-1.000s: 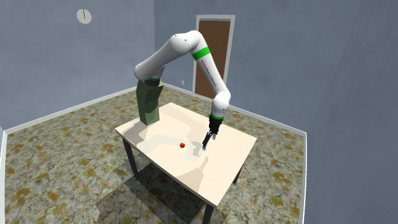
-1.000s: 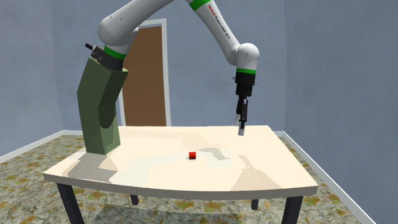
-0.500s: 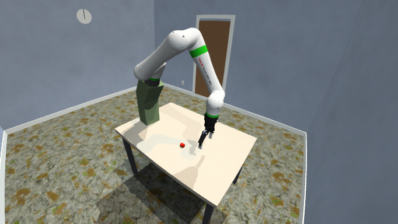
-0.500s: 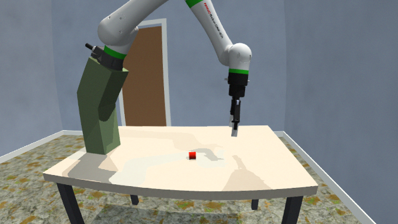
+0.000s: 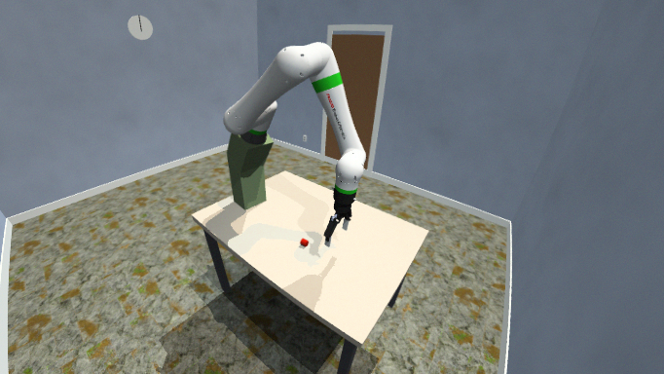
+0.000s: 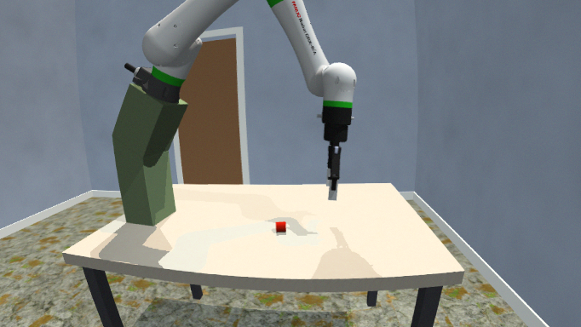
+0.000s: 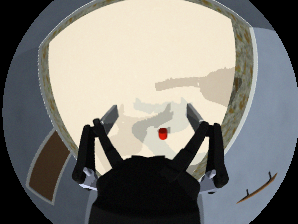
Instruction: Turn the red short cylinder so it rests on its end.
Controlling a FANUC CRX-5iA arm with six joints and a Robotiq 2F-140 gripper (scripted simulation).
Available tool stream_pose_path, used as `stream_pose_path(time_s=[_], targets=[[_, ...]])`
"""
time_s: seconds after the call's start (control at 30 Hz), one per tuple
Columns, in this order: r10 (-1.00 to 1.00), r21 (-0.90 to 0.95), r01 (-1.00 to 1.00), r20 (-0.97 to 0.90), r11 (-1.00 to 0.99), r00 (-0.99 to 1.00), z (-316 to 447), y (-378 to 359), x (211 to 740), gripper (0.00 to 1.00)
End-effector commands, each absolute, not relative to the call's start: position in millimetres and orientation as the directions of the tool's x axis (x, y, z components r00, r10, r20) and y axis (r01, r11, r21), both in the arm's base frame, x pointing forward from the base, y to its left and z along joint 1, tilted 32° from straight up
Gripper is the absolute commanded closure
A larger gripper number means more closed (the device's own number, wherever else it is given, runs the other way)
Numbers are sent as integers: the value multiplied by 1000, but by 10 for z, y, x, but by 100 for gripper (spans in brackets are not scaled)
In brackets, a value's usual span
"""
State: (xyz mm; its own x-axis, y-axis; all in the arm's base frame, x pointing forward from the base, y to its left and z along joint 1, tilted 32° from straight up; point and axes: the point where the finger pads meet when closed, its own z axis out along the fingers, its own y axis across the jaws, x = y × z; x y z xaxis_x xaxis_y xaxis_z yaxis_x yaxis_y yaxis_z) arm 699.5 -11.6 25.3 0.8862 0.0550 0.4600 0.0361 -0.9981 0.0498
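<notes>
We hover gripper (image 6: 332, 193) wide open, empty, well above red short cylinder (image 6: 280, 226); risk: off-centre descent nudges it, it rolls.

Red short cylinder (image 6: 280, 226) lies on the table (image 6: 383, 238) near its middle. Gripper (image 6: 332, 187) hangs above the table, behind and right of the cylinder, well apart from it, holding nothing. Green pedestal (image 6: 145, 170) stands left of the cylinder.
</notes>
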Motion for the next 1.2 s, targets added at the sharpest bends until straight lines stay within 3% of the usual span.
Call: stream_pose_path(time_s=[0.0,1.17], targets=[[54,50,35,467,-998,882,184,-154,6872,0],[51,49,31,496,-998,867,-95,-323,6295,0]])
